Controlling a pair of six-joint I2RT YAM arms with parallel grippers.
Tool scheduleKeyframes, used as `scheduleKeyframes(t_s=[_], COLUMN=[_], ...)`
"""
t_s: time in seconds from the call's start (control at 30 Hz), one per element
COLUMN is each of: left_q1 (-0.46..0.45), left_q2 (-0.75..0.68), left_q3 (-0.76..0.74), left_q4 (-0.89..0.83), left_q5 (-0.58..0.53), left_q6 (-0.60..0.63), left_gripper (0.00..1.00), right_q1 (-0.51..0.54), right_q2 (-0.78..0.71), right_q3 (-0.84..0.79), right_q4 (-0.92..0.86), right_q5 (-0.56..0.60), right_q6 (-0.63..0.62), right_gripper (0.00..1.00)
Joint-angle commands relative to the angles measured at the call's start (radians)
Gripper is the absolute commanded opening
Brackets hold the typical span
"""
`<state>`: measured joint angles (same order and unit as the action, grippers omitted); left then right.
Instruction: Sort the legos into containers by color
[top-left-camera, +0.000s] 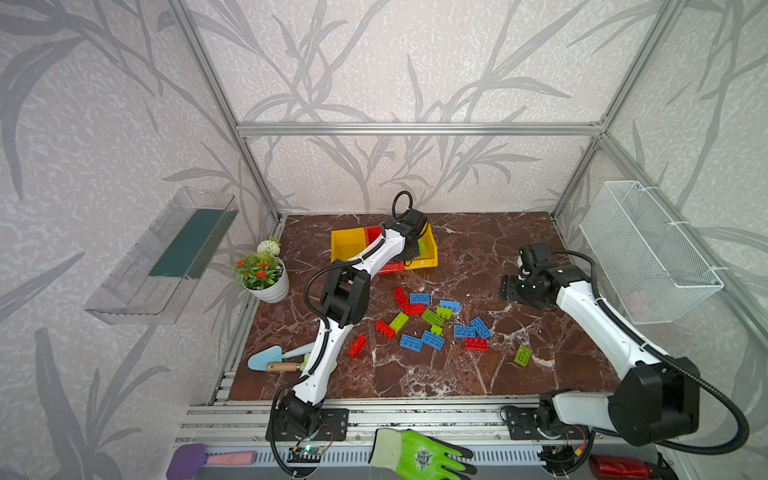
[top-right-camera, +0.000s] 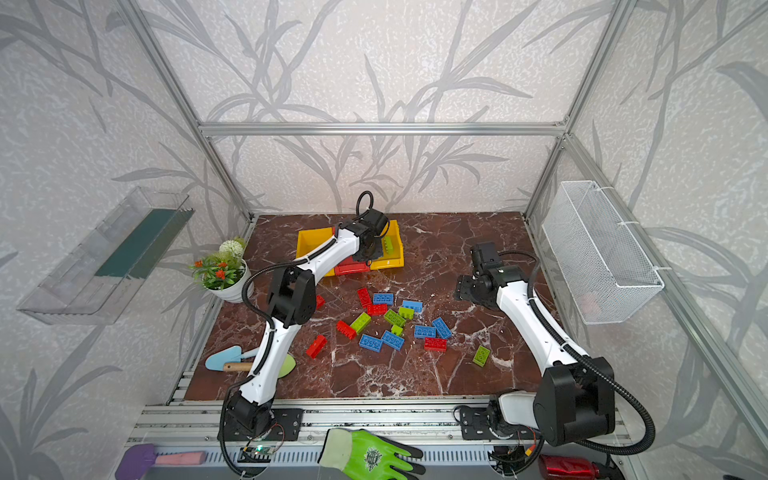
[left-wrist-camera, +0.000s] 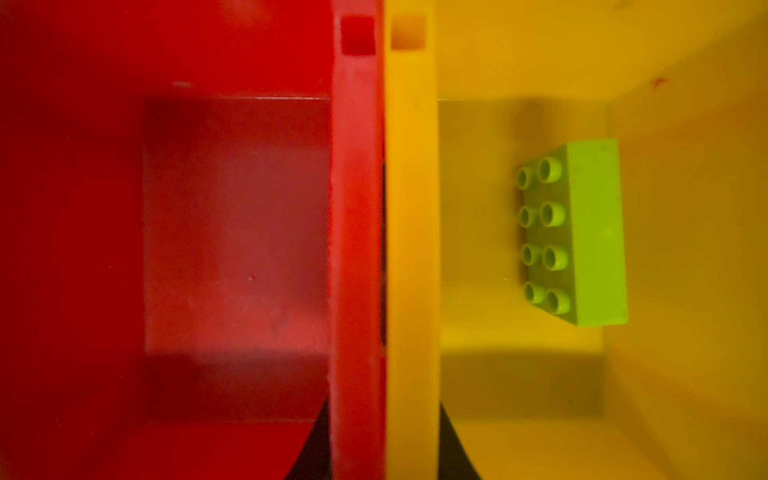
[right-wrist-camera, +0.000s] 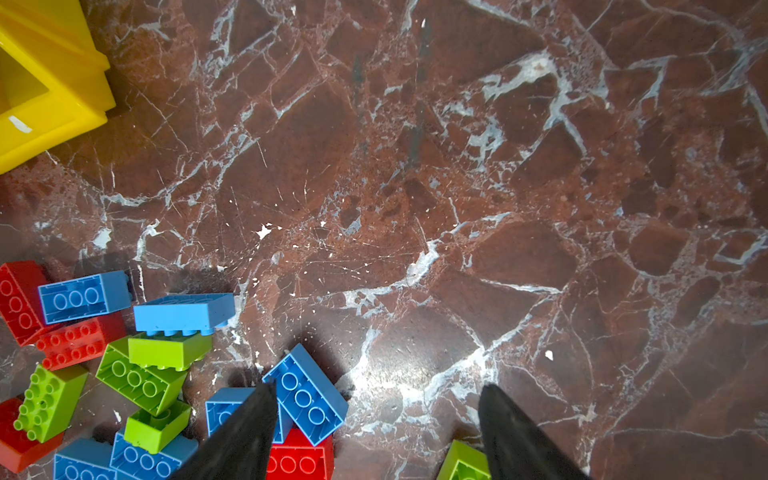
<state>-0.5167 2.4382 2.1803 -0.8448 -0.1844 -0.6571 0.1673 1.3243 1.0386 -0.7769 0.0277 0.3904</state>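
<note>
Left hand (left-wrist-camera: 384, 451), narrowed, clamps the joined walls between the red and a yellow bin of the containers (top-left-camera: 347, 245). A lime lego (left-wrist-camera: 582, 232) lies in that yellow bin. Right hand (right-wrist-camera: 378, 388) gapes wide, empty, above the tabletop (top-left-camera: 415, 382). In both top views, loose legos (top-left-camera: 432, 340) lie at its eight o'clock, five o'clock from the containers.
</note>
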Motion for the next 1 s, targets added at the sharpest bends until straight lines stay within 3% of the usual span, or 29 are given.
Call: scheduleKeyframes(t_s=[0.0,0.27,0.5,0.57,0.8,0.97], left_q1=[-0.017,-0.05,-0.064,-0.072,-0.092,-0.131], left_q2=[-0.054,-0.128,-0.193,-0.221,-0.35,-0.52], left_q3=[-0.06,-0.178,-0.191,-0.192,-0.261,-0.427], left_q4=[-0.063,-0.025,-0.015,-0.014,0.034,0.189], left_q5=[0.019,0.013,0.016,0.011,0.005,0.017], left_q6=[-0.068,-0.085,-0.05,-0.033,0.064,0.227], left_gripper=[0.16,0.18,0.65,0.73,0.92,0.98], right_q1=[-0.011,-0.019,-0.025,-0.029,-0.031,-0.031], right_q2=[-0.019,-0.036,-0.061,-0.069,-0.089,-0.071], right_q3=[-0.016,-0.051,-0.102,-0.123,-0.229,-0.282], right_q4=[0.004,-0.01,-0.068,-0.083,-0.103,-0.127], right_q5=[-0.026,-0.016,0.055,0.071,0.081,0.034], right_q6=[-0.022,-0.013,0.063,0.09,0.177,0.233], right_gripper=[0.77,0.78,0.8,0.81,0.8,0.78])
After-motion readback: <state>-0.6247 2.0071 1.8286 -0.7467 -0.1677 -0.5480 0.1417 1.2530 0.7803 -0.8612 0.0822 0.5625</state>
